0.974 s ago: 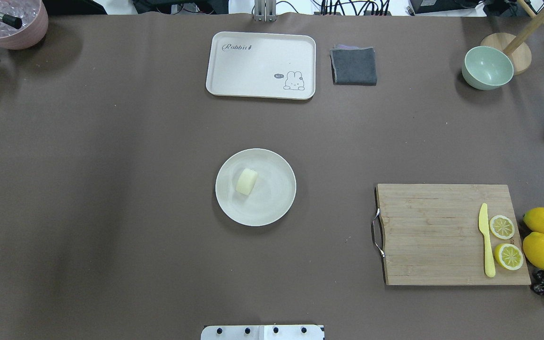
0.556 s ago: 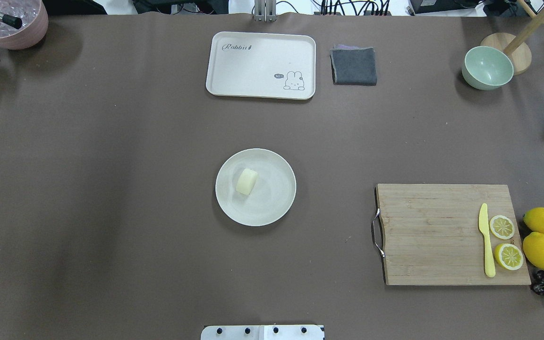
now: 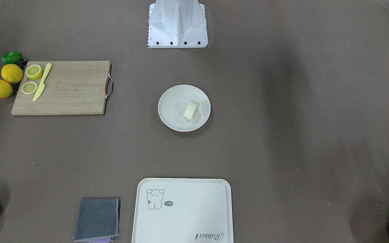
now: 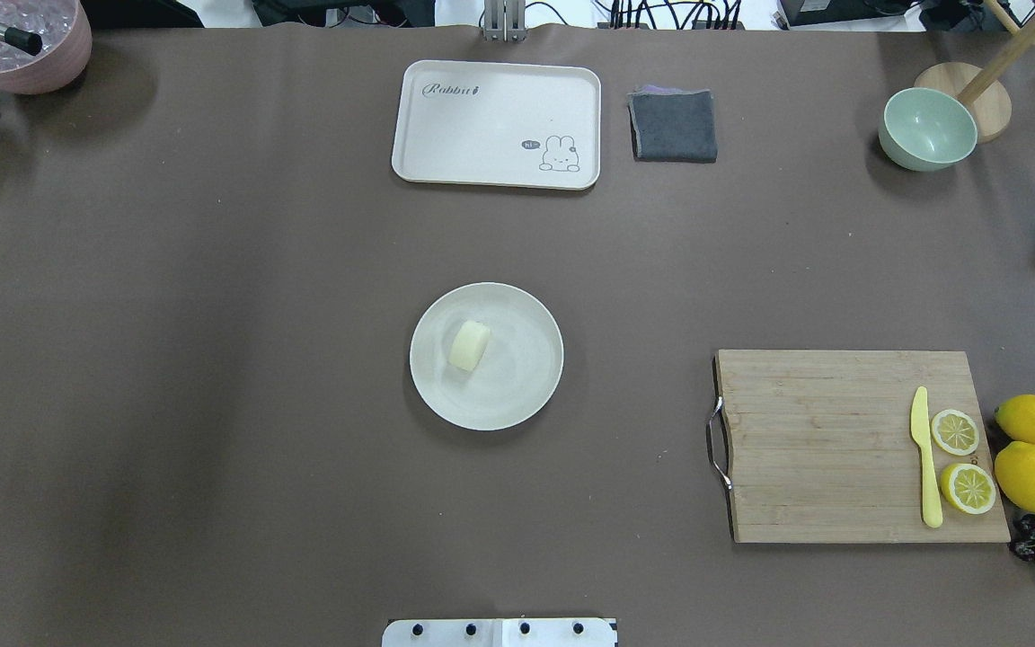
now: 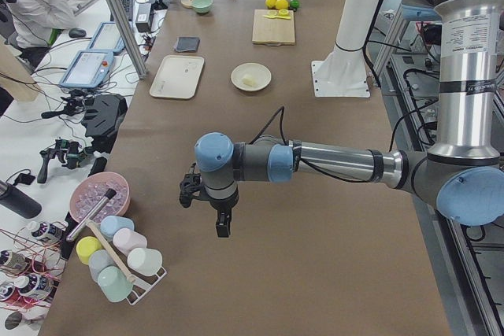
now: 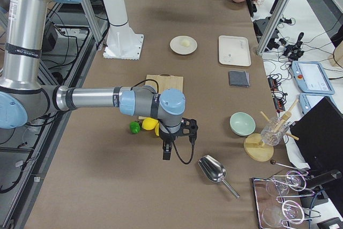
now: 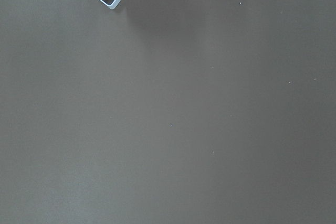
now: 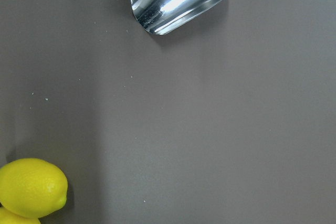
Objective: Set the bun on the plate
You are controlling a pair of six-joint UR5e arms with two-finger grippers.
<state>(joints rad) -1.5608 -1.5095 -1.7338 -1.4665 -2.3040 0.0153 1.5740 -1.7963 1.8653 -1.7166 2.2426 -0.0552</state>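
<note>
Cream-coloured, the bun (image 4: 469,346) lies on the plate (image 4: 531,386), a little off its middle. We see the left gripper (image 5: 223,226) and the right gripper (image 6: 166,153) hanging above the table (image 4: 212,359) at opposite ends, well apart from the plate; we cannot tell whether either is released or clenched.

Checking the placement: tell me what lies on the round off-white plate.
Only a small pale cream bun lies on the plate; the patch under the bun is hidden.
</note>
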